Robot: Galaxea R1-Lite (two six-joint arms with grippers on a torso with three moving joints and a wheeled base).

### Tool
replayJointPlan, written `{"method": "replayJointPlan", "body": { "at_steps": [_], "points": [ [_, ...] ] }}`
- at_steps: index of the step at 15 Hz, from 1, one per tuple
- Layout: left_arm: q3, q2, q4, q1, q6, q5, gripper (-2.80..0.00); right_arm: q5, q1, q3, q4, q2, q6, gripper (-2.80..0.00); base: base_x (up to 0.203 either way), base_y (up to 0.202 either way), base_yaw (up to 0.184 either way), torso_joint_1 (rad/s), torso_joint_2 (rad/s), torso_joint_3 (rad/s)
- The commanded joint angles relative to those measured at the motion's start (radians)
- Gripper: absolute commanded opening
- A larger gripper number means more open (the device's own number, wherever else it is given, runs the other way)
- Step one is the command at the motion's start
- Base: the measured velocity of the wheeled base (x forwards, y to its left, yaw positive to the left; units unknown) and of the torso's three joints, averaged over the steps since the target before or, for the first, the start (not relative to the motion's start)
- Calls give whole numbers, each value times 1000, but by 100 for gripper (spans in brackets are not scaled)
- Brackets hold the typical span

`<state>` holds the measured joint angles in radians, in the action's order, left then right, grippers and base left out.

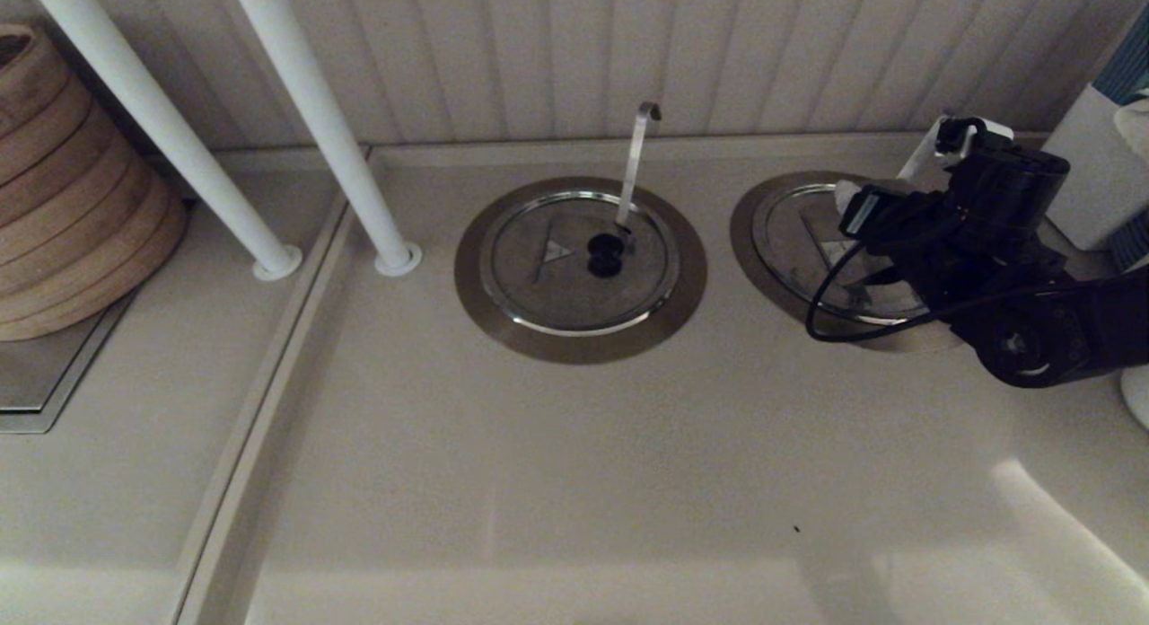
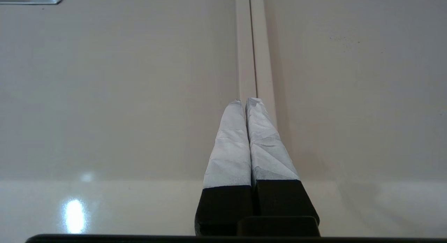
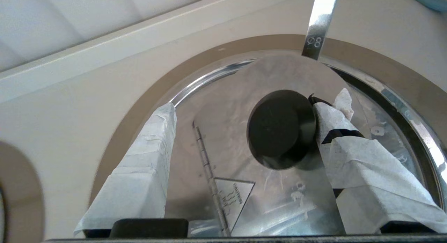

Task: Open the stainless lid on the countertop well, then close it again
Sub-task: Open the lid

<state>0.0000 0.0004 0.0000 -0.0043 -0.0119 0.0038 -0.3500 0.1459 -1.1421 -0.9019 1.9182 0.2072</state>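
Observation:
The stainless lid (image 1: 799,239) is tilted partly open over the countertop well (image 1: 743,239) at the right, mostly covered by my right arm (image 1: 978,248). In the right wrist view the lid (image 3: 223,110) shows its black knob (image 3: 279,127), a triangle mark (image 3: 232,196) and the straight metal handle (image 3: 319,23); the well's brushed ring (image 3: 146,96) curves around it. My right gripper (image 3: 244,110) is open just above the lid, one taped finger (image 3: 349,138) against the knob's side, the other finger (image 3: 150,159) well clear. My left gripper (image 2: 244,101) is shut on nothing over bare counter.
The twin lid (image 1: 556,284) with the hook-tipped handle (image 1: 635,158) sits at the centre. Two white poles (image 1: 332,131) and a stack of bamboo steamers (image 1: 72,185) stand at the left. A white container (image 1: 1095,167) is at the far right, close to my right arm.

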Motion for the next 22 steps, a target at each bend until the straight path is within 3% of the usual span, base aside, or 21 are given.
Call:
{"method": "replayJointPlan", "body": {
  "at_steps": [1,22],
  "points": [
    [0,1,0,0,0,0,-280,-1,11,9,-5,-18,1,0,0,0,0,0,0,0],
    [2,1,0,0,0,1,-280,-4,71,50,-6,-60,3,0,0,0,0,0,0,0]
  ]
}}
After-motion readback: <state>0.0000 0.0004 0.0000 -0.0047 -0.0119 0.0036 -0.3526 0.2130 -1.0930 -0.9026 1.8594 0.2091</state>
